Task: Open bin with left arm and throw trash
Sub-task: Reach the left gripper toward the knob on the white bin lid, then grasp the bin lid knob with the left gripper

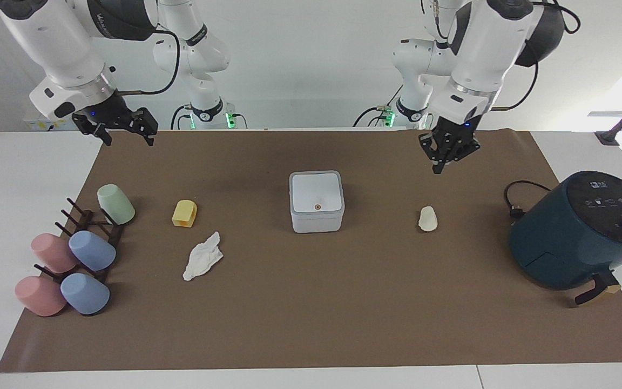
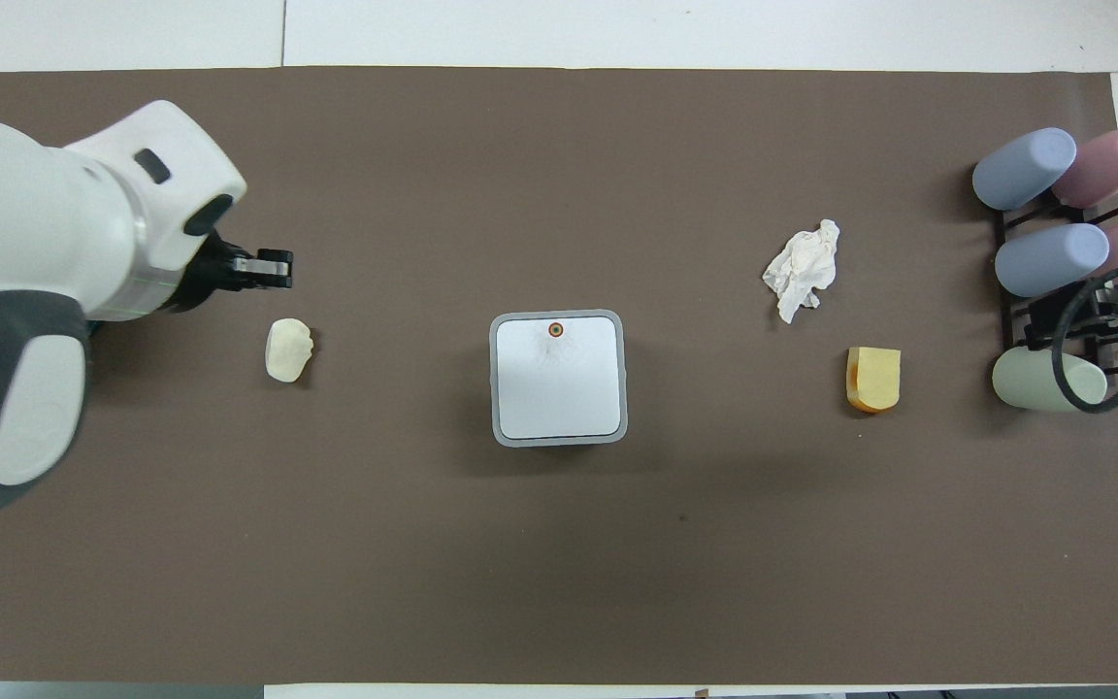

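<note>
The bin (image 1: 316, 215) (image 2: 558, 439) is a small light-grey box at the middle of the mat, its white lid (image 1: 316, 192) (image 2: 559, 383) down, an orange dot on it. The trash lies loose on the mat: a crumpled white tissue (image 1: 203, 262) (image 2: 801, 269) and a yellow chunk (image 1: 184, 213) (image 2: 873, 379) toward the right arm's end, and a cream lump (image 1: 427, 219) (image 2: 288, 349) toward the left arm's end. My left gripper (image 1: 437, 168) (image 2: 279, 269) hangs shut and empty in the air over the mat by the cream lump. My right gripper (image 1: 127, 136) (image 2: 1098, 325) waits open above the cup rack.
A dark teal air fryer (image 1: 581, 229) with a black cable (image 1: 516, 197) stands at the left arm's end. A dark rack (image 1: 81, 224) (image 2: 1020, 325) holds several pastel cups (image 1: 92, 251) (image 2: 1049, 257) at the right arm's end. The brown mat (image 1: 343, 302) (image 2: 423, 544) covers the table.
</note>
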### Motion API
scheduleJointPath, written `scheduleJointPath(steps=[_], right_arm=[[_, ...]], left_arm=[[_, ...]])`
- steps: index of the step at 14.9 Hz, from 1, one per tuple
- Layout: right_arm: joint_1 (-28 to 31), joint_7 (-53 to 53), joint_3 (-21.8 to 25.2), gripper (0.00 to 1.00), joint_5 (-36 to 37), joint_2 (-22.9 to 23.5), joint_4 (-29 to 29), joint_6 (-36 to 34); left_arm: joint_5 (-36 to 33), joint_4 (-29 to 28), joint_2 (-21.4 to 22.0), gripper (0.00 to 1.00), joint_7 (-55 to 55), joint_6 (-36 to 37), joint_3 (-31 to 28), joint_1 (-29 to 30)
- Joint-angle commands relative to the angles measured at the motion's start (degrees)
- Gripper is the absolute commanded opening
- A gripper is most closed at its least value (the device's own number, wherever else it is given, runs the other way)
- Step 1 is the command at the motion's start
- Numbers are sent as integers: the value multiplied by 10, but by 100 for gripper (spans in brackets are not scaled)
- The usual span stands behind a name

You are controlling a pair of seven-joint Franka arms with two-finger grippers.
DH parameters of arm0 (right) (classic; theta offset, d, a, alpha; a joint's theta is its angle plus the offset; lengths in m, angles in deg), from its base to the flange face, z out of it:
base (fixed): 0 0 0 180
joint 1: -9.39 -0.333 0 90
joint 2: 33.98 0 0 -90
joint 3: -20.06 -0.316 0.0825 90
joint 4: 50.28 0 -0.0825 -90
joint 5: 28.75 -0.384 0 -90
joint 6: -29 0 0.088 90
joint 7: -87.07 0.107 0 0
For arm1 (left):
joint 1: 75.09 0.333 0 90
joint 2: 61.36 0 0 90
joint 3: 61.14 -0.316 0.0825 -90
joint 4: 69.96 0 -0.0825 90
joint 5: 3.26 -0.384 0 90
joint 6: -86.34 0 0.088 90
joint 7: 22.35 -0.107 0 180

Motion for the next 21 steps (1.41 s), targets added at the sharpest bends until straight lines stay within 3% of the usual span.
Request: scheduleJointPath(steps=[1,6,10,18,21], right_arm=[[-1,-1,2,100,-12,4,-9,-8],[-1,-1,1,100,-12,4,-9,-8],[-1,-1,1,100,-12,4,-9,-7],[-1,-1,0,100,-12,4,-9,-7],[-1,-1,0,100,-12,4,-9,-7]], left_arm=[[1,-66,17,0,35,-84,-9,-53],[1,-81,-60,0,81,-223,-10,-148],[1,-94,-114,0,104,-298,-10,-186],[1,-156,-108,0,98,-328,-10,-200],[1,-159,-100,0,101,-291,-10,-215]])
